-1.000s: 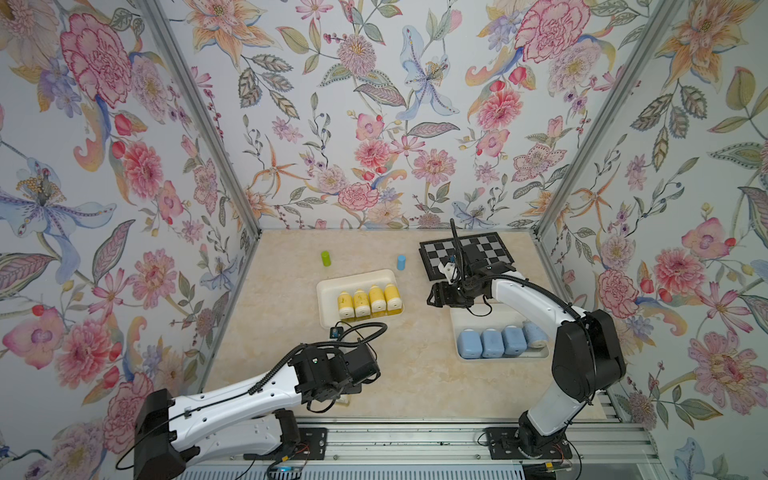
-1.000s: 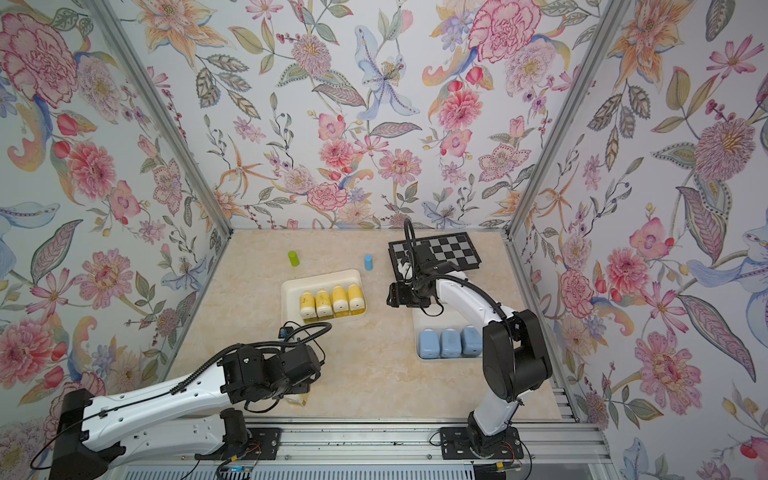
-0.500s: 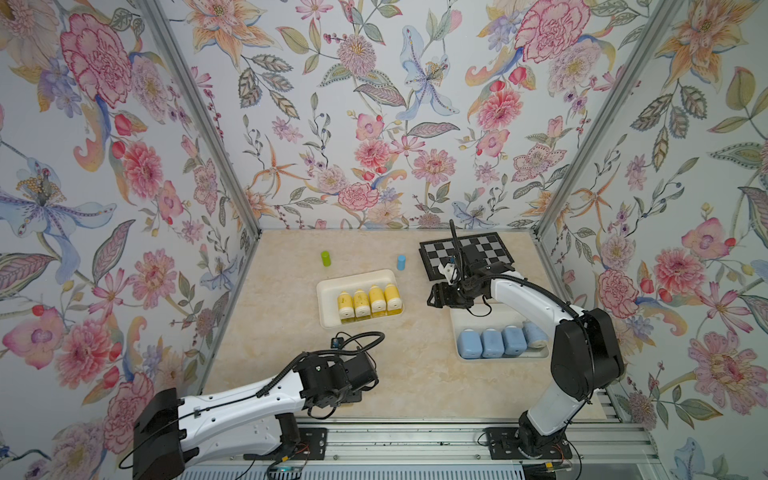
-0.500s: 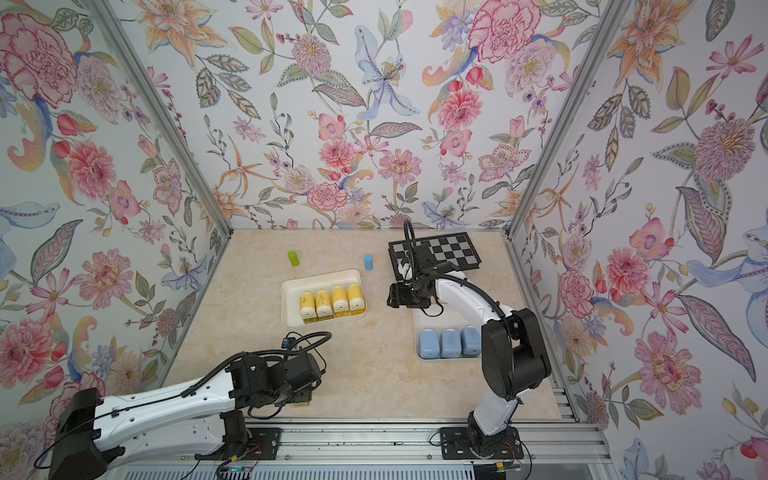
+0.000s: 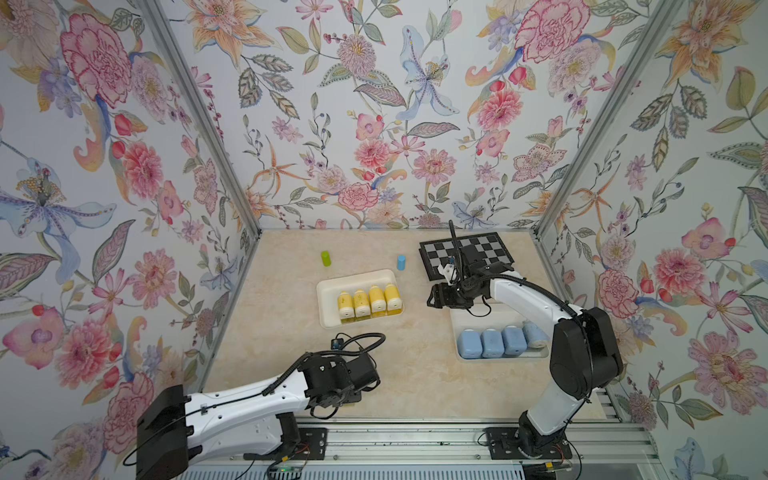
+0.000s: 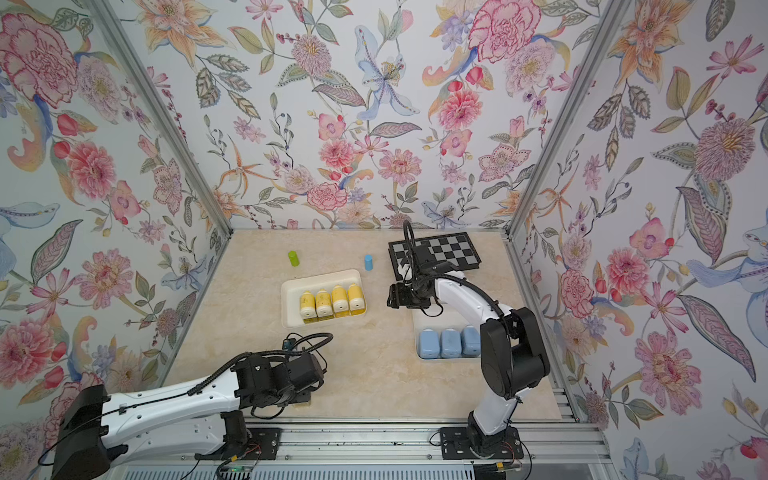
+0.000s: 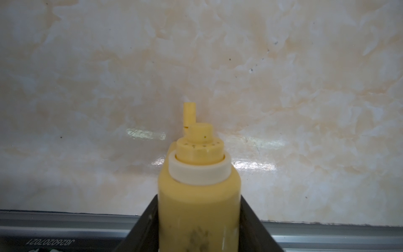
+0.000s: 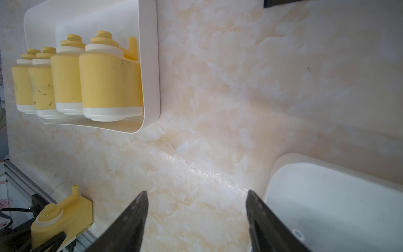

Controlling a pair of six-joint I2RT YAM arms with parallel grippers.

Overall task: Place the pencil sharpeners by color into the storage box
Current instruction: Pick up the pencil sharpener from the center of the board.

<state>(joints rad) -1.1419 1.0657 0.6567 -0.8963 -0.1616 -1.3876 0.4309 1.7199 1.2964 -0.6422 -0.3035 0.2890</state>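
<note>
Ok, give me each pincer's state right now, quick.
Left pincer: closed on a yellow sharpener.
Right pincer: open, holding nothing.

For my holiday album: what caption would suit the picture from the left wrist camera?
The left gripper clasps a yellow pencil sharpener by its body, marbled tabletop beyond.

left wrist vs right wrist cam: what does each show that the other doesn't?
Left wrist only: a close-up of the left gripper shut on the fifth yellow sharpener, its fingers against both sides. Right wrist only: the open right gripper, the tray holding four yellow sharpeners, and a corner of the second tray. Both: the left gripper, the fifth yellow sharpener and the marble tabletop.
</note>
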